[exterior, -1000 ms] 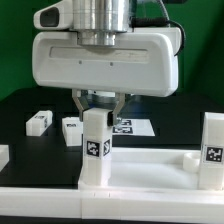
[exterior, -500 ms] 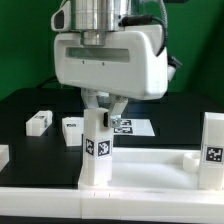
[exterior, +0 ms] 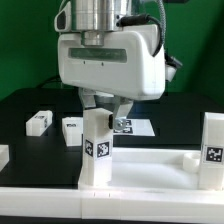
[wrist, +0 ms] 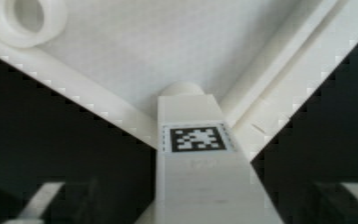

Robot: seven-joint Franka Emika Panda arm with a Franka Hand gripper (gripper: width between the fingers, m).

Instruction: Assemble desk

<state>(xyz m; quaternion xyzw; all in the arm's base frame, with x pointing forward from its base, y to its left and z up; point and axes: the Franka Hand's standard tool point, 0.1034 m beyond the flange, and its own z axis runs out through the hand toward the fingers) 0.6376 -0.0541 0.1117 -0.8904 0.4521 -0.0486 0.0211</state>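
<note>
The white tabletop (exterior: 145, 168) lies flat with its raised rim up. A white square leg (exterior: 97, 150) with a black-and-white tag stands upright in it at the exterior view's left. A second tagged leg (exterior: 212, 150) stands at the right. My gripper (exterior: 102, 108) hangs over the top of the left leg. Its fingers straddle the leg with a dark gap on each side, so it is open. In the wrist view the leg (wrist: 197, 160) runs between the fingertips (wrist: 43, 200) down onto the tabletop (wrist: 158, 55), with a round corner socket (wrist: 25, 20) further off.
Two loose white legs (exterior: 39, 121) (exterior: 71, 130) lie on the black table behind the tabletop. The marker board (exterior: 137, 127) lies behind the gripper. Another white piece (exterior: 3, 155) shows at the left edge. A long white rail (exterior: 110, 205) runs along the front.
The hand has turned about its vertical axis over the left leg. In the last half second it barely moved. The left leg has turned about its upright axis; the right leg has not moved.
</note>
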